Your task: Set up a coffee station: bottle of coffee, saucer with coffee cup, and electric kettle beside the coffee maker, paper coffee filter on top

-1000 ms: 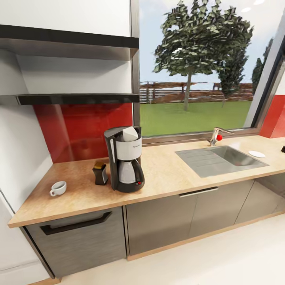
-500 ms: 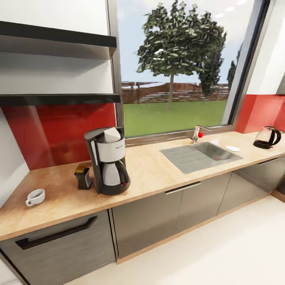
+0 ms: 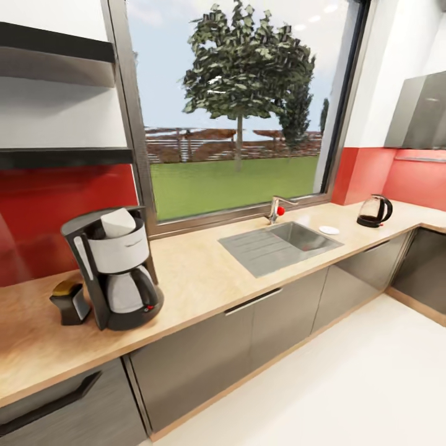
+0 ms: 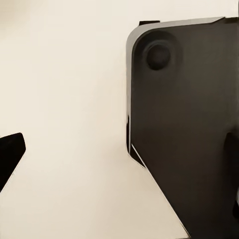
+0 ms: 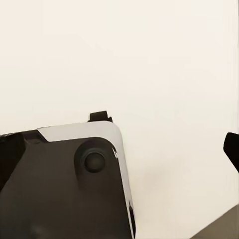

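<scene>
No text, brand, number or sign can be read in any view. The coffee maker (image 3: 115, 267), at about eight o'clock in the head view, carries a faint grey mark on its white upper band, too blurred to make out. The electric kettle (image 3: 373, 211) at three o'clock shows no label.

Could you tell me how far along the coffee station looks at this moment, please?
Done: the coffee maker stands on the countertop with the paper filter in its top and the coffee bottle beside it. In hand: nothing; both wrist views show open jaws over floor. Left: the electric kettle and saucer sit far off past the sink, and the cup is out of frame.
</scene>
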Available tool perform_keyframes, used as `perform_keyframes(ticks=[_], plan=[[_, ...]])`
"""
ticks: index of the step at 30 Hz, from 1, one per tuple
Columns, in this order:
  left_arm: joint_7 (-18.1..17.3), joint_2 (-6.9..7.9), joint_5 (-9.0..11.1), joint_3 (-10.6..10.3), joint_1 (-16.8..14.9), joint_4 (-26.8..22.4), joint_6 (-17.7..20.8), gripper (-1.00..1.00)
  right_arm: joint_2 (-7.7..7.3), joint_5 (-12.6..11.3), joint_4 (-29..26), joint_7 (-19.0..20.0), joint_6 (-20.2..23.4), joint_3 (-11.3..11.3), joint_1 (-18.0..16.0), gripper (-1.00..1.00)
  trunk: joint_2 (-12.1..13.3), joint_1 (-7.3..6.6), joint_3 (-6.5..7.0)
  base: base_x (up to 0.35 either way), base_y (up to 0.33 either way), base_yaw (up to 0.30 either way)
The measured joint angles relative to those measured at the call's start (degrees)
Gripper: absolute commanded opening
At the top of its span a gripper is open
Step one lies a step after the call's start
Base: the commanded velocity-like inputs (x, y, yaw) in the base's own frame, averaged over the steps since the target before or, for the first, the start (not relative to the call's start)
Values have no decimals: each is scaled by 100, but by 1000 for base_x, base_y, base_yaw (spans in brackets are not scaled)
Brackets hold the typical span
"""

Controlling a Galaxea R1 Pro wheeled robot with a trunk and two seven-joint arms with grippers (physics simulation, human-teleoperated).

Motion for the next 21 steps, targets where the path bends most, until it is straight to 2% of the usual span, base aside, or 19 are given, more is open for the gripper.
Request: perform_keyframes(ticks=[13,21], plan=[[3,0,0,2,0,0,0,100,0,0,-2,0,0,0,0,100,0,0,0,242,-171,-268],[-1,0,0,1,0,4,-1,100,0,0,-3,0,0,-7,0,100,0,1,0,188,-243,-268]])
